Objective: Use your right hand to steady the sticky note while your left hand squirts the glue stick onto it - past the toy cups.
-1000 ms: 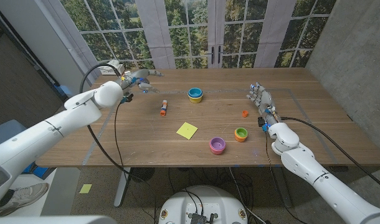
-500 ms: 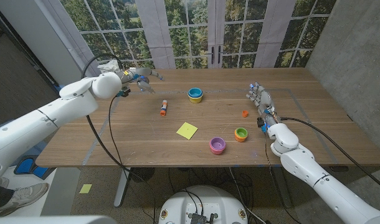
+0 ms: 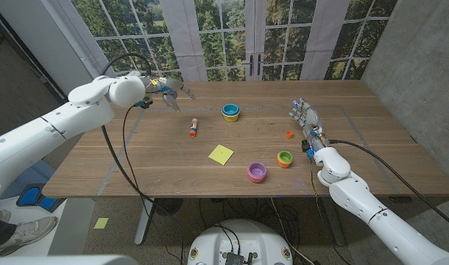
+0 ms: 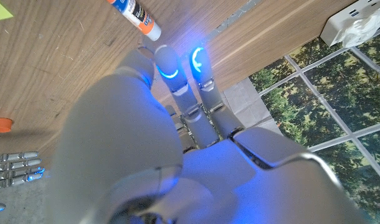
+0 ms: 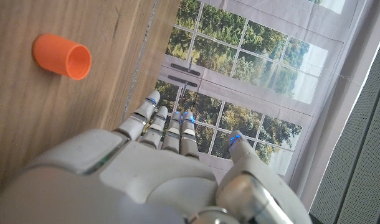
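a small orange cap (image 3: 289, 134) stands upright on the wooden table (image 3: 372, 147), and behind the table tall windows (image 3: 232, 33) show green trees.

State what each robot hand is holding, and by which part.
Nothing is held. The left hand hangs open above the table beyond the glue stick; the right hand is open too.

Layout on the table (image 3: 158, 165), head view. The sticky note (image 3: 221, 154) lies near centre. Glue stick (image 3: 193, 128): at its 11 o'clock. One toy cup (image 3: 230, 112) at 12 o'clock; two more, (image 3: 256, 172) and (image 3: 284, 158), at 4 and 3 o'clock. Small cap (image 3: 289, 134) at 2 o'clock. Left hand (image 3: 165, 92) at 11 o'clock, beyond the glue stick; right hand (image 3: 306, 115) beyond the cap.
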